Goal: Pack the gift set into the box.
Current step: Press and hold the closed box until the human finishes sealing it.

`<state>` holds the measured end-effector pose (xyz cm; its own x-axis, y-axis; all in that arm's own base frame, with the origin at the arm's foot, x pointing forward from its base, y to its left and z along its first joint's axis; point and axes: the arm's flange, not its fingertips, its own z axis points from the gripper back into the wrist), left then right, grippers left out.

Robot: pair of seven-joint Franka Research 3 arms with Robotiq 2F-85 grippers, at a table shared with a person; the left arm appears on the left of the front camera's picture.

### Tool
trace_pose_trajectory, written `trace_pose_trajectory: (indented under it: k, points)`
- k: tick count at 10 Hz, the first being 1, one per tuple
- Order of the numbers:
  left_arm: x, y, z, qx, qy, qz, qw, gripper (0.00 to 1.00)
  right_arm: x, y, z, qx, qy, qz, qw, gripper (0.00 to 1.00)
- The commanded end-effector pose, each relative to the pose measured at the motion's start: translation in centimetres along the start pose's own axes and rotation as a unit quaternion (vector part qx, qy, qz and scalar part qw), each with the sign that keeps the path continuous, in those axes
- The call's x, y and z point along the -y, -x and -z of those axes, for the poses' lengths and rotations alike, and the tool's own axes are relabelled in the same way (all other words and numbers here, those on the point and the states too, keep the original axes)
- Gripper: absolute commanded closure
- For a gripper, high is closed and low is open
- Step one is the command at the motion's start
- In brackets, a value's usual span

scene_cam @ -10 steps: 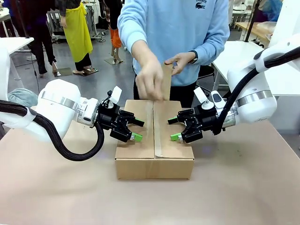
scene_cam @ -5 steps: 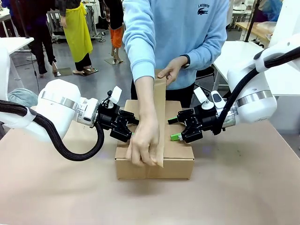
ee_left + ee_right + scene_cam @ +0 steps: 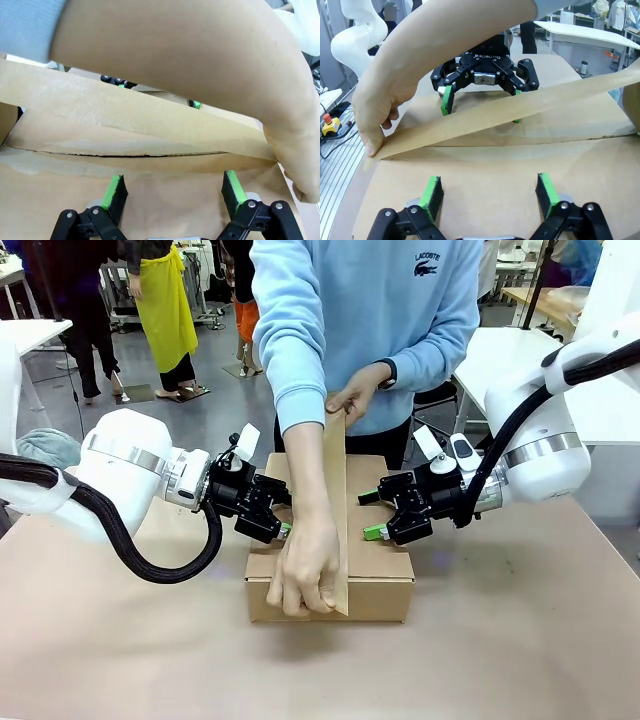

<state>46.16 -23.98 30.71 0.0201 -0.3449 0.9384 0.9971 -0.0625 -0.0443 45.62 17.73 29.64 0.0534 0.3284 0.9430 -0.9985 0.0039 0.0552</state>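
The shallow brown corrugated cardboard box (image 3: pixel 330 570) sits closed on the bench (image 3: pixel 520 640) between the left hand (image 3: pixel 284 517) and right hand (image 3: pixel 371 513), both spread wide and empty. A person's hand (image 3: pixel 305 570) presses brown tape strip (image 3: pixel 335 510) onto its seam.

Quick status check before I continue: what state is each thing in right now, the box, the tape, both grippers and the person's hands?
box: flaps closed, on the table.
tape strip: stretched taut over the centre seam, near end pressed onto the front wall.
left gripper: open, over the box top.
right gripper: open, over the box top.
person's hands: one presses the tape down, the other holds it up.
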Motion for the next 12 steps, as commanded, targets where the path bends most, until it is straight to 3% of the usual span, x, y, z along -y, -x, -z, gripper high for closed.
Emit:
trace_pose_trajectory:
  k: [1,12]
  points:
    - [0.3,0.19,0.22,0.003,-0.001,0.004,1.0,0.0,-0.09,0.08,0.06,-0.003,0.001,-0.001,1.0,0.0]
    - [0.3,0.19,0.22,0.003,-0.001,0.004,1.0,0.0,-0.09,0.08,0.06,-0.003,0.001,-0.001,1.0,0.0]
